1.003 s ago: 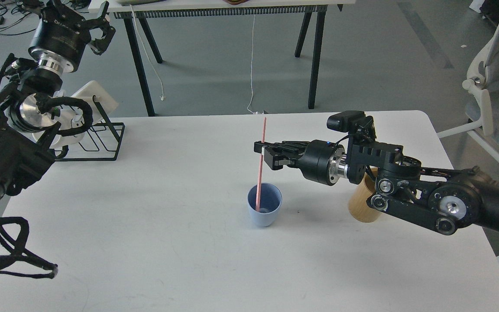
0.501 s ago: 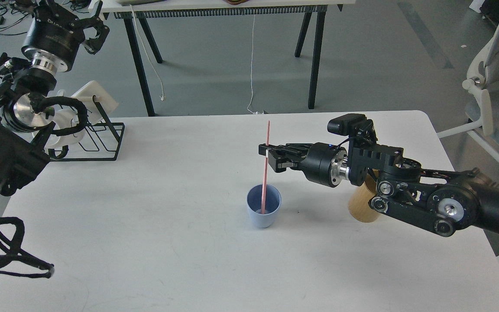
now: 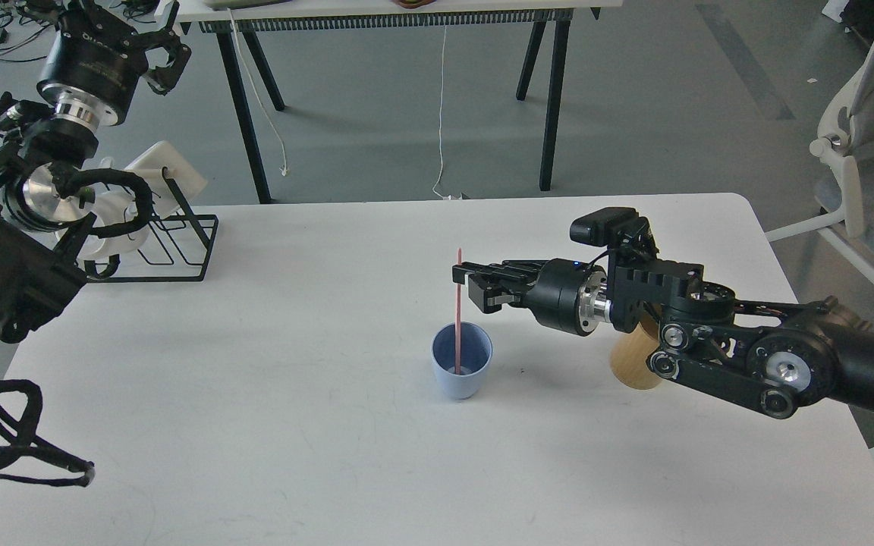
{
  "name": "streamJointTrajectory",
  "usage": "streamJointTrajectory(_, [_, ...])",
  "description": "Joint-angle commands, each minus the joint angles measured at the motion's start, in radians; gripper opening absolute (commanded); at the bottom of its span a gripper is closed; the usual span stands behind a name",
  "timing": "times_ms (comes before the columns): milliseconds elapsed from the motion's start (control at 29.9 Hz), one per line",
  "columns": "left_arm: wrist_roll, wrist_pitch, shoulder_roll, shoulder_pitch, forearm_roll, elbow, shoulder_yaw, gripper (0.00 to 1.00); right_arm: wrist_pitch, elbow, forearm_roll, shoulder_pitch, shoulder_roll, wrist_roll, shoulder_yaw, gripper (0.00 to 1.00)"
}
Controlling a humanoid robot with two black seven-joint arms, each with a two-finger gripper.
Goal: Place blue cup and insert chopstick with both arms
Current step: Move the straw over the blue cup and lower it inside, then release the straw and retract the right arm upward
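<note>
The blue cup (image 3: 462,371) stands upright on the white table (image 3: 293,425), right of its middle. The pink chopstick (image 3: 458,303) stands almost straight up with its lower end inside the cup. My right gripper (image 3: 466,279) comes in level from the right, above the cup's rim, and is partly open at the chopstick just below its top. My left gripper (image 3: 166,54) is raised high at the far left, away from the table, open and empty.
A tan wooden cylinder (image 3: 629,362) stands behind my right forearm. A black wire rack (image 3: 179,246) with a white holder sits at the table's back left. A white chair (image 3: 862,167) stands to the right, and another table's legs (image 3: 551,98) are behind.
The chopstick has gone from leaning right to nearly upright, and its top is lower. My right gripper has dropped slightly towards the cup. The left arm moved a little left, then stopped.
</note>
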Motion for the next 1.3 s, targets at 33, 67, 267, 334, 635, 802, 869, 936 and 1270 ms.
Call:
streamJointTrajectory(33, [-0.002, 0.000, 0.002, 0.000, 0.000, 0.000, 0.000, 1.00, -0.007, 0.005, 0.014, 0.018, -0.024, 0.009, 0.085, 0.84])
streamJointTrajectory(67, [-0.002, 0.000, 0.003, -0.001, 0.000, 0.000, 0.000, 1.00, -0.007, 0.005, 0.016, 0.017, -0.036, 0.009, 0.127, 0.98])
streamJointTrajectory(267, [0.000, 0.000, 0.002, -0.001, 0.000, 0.000, 0.000, 1.00, 0.030, -0.002, 0.216, 0.011, -0.062, 0.003, 0.413, 0.98])
streamJointTrajectory(334, [0.000, 0.000, -0.001, 0.000, 0.000, 0.000, 0.000, 1.00, 0.079, -0.005, 0.360, 0.018, -0.082, 0.002, 0.480, 1.00])
streamJointTrajectory(635, [0.000, 0.000, -0.021, 0.009, 0.000, 0.003, 0.009, 1.00, 0.180, -0.163, 0.825, 0.014, -0.116, 0.009, 0.783, 1.00])
streamJointTrajectory(802, [0.002, 0.000, -0.026, 0.003, 0.000, 0.011, 0.011, 1.00, 0.183, -0.283, 1.066, 0.012, -0.117, 0.009, 0.807, 1.00])
streamJointTrajectory(869, [0.002, 0.000, -0.026, 0.002, 0.000, 0.017, 0.006, 1.00, 0.202, -0.323, 1.184, 0.012, -0.116, 0.008, 0.809, 1.00])
streamJointTrajectory(936, [0.002, 0.000, -0.026, 0.002, -0.002, 0.034, 0.000, 1.00, 0.234, -0.383, 1.284, 0.011, -0.105, 0.006, 0.814, 1.00])
streamJointTrajectory(1270, [0.002, 0.000, -0.031, 0.000, -0.086, 0.048, 0.001, 1.00, 0.409, -0.694, 1.516, 0.008, 0.027, -0.002, 0.921, 1.00])
